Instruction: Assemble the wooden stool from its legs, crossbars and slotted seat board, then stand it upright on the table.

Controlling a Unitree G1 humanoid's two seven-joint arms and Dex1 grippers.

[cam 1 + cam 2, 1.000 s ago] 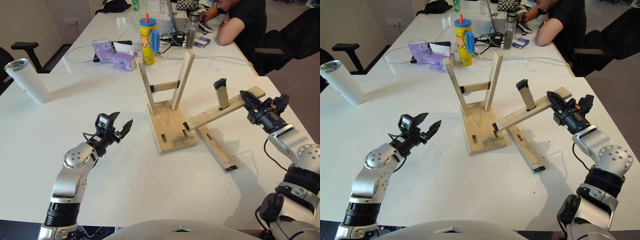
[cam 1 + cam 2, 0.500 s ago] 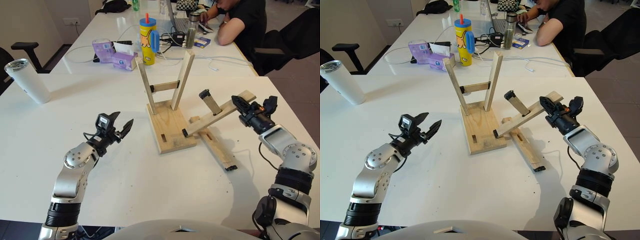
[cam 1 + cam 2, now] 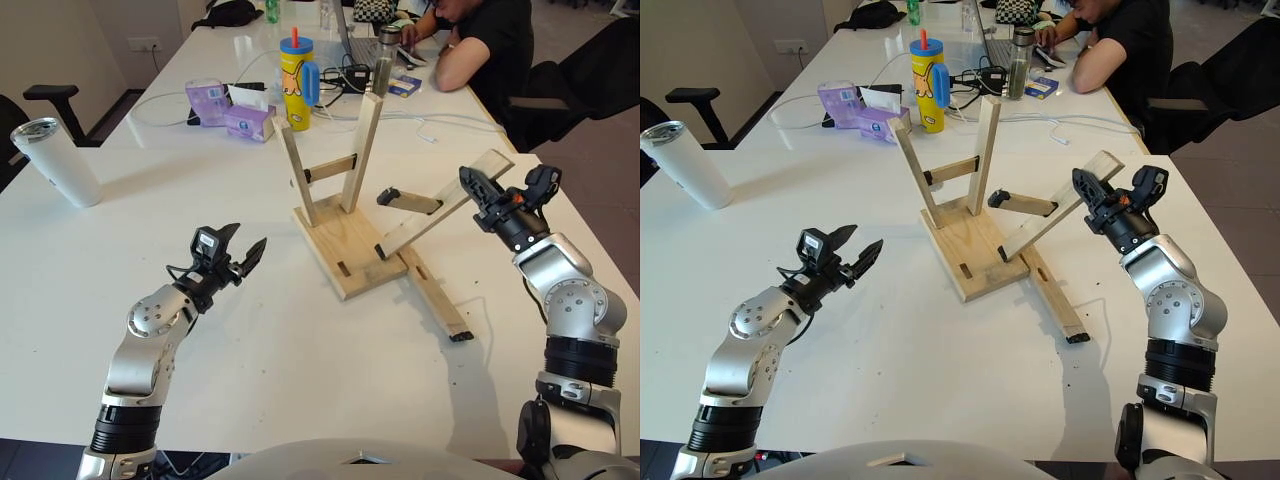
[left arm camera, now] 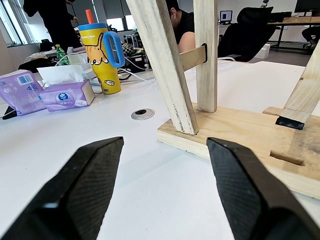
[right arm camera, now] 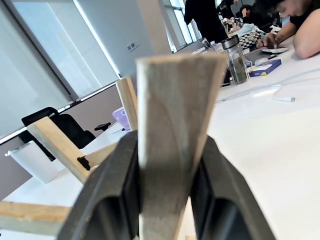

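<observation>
- Clamping the top end of the tilted leg (image 3: pixel 430 213), the right end effector (image 3: pixel 500 185) presses one finger on each flat side. Seen from its own wrist, the leg's lower end is hidden behind the top end.
- That leg's black-capped foot rests on the seat board (image 3: pixel 345 245) next to a slot; I cannot tell whether it is seated in a slot.
- A loose crossbar (image 3: pixel 410 202) juts from the tilted leg towards the upright legs (image 3: pixel 300 180), its free end black-capped.
- The left end effector (image 3: pixel 243 243) hovers low over the counter (image 3: pixel 300 370), left of the board, with its fingers spread wide and empty.
- The seat board lies flat on the counter, and the two upright legs in it are joined by a fixed crossbar (image 3: pixel 332 168).
- A spare leg (image 3: pixel 440 300) lies flat just beside the board's right edge, partly under the tilted leg.
- Behind, a yellow cup (image 3: pixel 295 85) has a lid and straw, and a white tumbler (image 3: pixel 58 160) stands far left. The contents of both are hidden.
- A tissue box (image 3: pixel 248 120) shows a tissue sticking out.
</observation>
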